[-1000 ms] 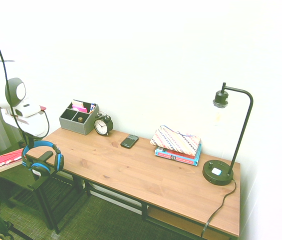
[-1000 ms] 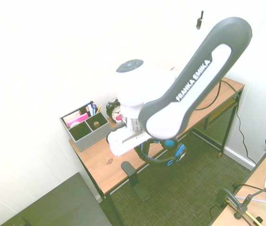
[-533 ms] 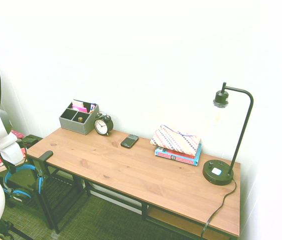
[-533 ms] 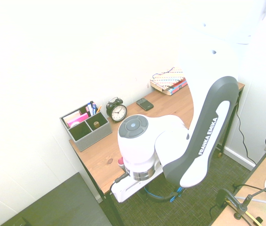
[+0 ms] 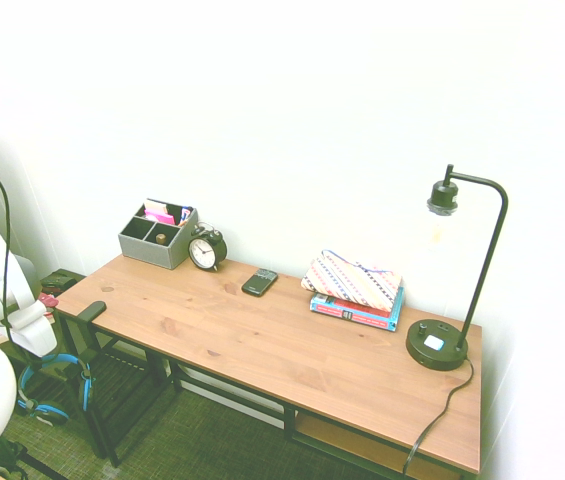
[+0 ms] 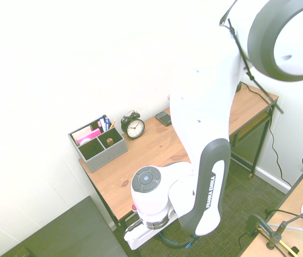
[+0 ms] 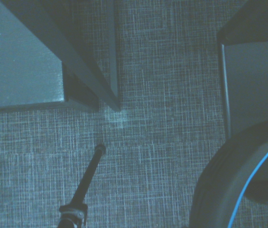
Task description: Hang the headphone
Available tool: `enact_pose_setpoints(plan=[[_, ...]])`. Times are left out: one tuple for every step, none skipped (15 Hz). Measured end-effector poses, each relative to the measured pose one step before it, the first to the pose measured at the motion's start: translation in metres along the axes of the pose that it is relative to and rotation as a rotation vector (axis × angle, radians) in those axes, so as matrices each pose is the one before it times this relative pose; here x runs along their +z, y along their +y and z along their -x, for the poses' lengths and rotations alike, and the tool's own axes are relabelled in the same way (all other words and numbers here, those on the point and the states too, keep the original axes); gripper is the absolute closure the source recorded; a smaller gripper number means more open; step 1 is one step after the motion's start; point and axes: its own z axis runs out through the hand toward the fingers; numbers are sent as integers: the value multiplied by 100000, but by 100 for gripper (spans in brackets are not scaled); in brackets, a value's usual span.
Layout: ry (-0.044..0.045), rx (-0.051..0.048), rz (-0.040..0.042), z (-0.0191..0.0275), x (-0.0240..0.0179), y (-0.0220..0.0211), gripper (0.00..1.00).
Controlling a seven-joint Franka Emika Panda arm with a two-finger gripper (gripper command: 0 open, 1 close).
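1. Well left of the alarm clock [image 5: 206, 250] and lower, in the first exterior view, the headphone [image 5: 48, 412] hangs from the pincer [image 5: 36, 354], which is clamped on it. It is dark with bright blue edging; the wrist view shows a curved dark section with a thin blue line.
2. Left of and lower than the clock, a black hook [image 5: 91, 312] sits at the edge of the worktop [image 5: 177, 315]; the arm covers it in the second exterior view.
3. Just left of the clock, a grey organizer [image 5: 157, 240] holds pink and white items; the second exterior view also shows pens [image 6: 105, 123].
4. Right of the clock lies a black phone [image 5: 260, 282].
5. Further right of the clock, a patterned pouch [image 5: 352, 279] tops blue-and-red books [image 5: 354, 313], their print too small to read. The arm [image 6: 207, 176], lettered "FRANKA EMIKA" in the second exterior view, hides them there.
6. Farthest right of the clock stands a black lamp [image 5: 482, 265].
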Motion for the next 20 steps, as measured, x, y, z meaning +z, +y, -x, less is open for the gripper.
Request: enact_pose_setpoints(plan=[[979, -121, -423, 318, 151, -368, 100], [967, -110, -407, 168, 2, -253, 100], [992, 139, -156, -29, 29, -123, 100], [1173, 212, -2, -297, 154, -61, 100], [1113, 430, 51, -486, 263, -26, 100], [785, 776, -125, -621, 352, -26, 100], [295, 859, 149, -577, 370, -18, 100], [-133, 339, 389, -357, 261, -45, 0], [-800, -433, 437, -127, 137, -54, 0], [-1697, -615, 597, 122, 67, 21, 0], [-1394, -400, 512, 17, 88, 7, 0], [-569, -127, 396, -200, 115, 2, 0], [-316, 152, 199, -192, 80, -39, 0], [-339, 401, 56, -243, 37, -132, 0], [-448, 209, 122, -198, 19, -119, 0], [-742, 294, 121, -82, 9, -66, 0], [-755, 314, 131, -45, 6, -15, 0], [-718, 308, 23, -7, -38, -30, 0], [-505, 333, -444, -67, -242, -154, 0], [-1165, 519, -1177, -72, -802, -375, 0]])
